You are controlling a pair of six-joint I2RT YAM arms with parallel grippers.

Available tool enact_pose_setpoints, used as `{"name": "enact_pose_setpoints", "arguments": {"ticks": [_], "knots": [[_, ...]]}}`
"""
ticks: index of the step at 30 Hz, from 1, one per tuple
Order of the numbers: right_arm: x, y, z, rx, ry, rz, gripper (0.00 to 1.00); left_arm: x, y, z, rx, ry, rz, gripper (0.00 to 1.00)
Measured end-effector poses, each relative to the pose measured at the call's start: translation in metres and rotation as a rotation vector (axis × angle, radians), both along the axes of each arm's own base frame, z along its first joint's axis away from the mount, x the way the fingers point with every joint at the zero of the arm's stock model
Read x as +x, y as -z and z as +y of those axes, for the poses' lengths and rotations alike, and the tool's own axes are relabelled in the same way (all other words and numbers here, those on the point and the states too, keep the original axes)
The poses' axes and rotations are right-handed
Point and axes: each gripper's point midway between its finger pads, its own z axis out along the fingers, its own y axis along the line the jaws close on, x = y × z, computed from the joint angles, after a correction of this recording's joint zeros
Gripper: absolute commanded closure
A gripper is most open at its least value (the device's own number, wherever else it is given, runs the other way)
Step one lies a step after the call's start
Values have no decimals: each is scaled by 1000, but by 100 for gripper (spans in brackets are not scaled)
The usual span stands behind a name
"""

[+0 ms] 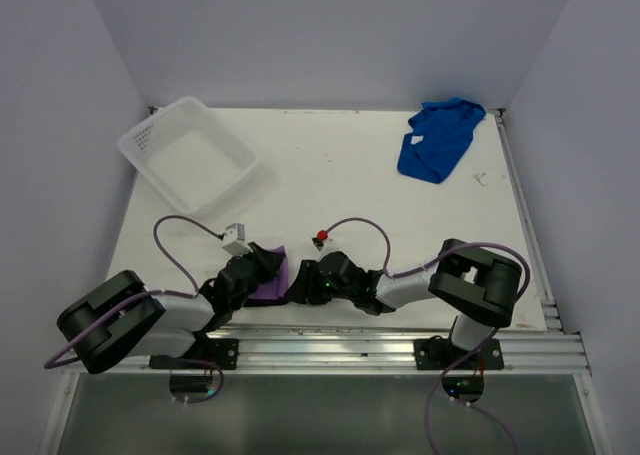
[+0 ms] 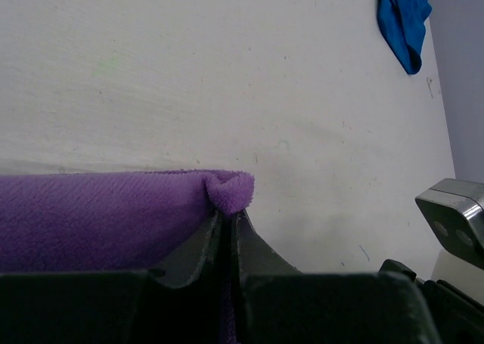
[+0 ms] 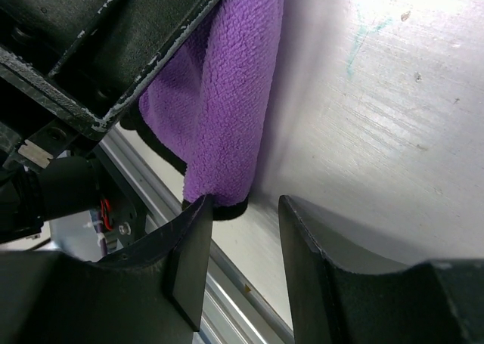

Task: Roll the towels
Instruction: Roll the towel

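Note:
The purple towel lies near the table's front edge, between my two grippers. My left gripper is shut on it: in the left wrist view a bunched purple corner pokes out past the closed fingertips of the gripper. My right gripper stands open just right of the towel. Its left fingertip touches the black-edged end of the hanging purple cloth, and nothing lies between the fingers. The blue towel lies crumpled at the far right, also visible in the left wrist view.
A white plastic basket stands at the far left. An aluminium rail runs along the near table edge, right below the purple towel. A small white scrap lies near the blue towel. Walls close in the table's sides.

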Motion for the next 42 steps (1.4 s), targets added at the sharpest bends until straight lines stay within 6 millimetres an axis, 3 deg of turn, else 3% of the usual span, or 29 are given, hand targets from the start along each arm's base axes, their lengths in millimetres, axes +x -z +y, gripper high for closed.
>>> {"name": "enact_pose_setpoints", "arguments": {"ticks": [10, 25, 33, 34, 38, 42], "knots": [[5, -3, 3, 7, 27, 1, 57, 2, 1, 10, -21, -75, 26, 100], [11, -2, 25, 114, 73, 46, 55, 3, 5, 16, -26, -116, 43, 100], [13, 2, 37, 171, 86, 72, 66, 2, 6, 16, -29, -122, 49, 100], [13, 2, 38, 173, 87, 73, 69, 2, 6, 16, -29, -123, 49, 100], [14, 3, 39, 171, 91, 77, 98, 2, 6, 16, -33, -125, 51, 100], [14, 5, 38, 160, 89, 77, 100, 2, 5, 16, -33, -125, 51, 100]]}}
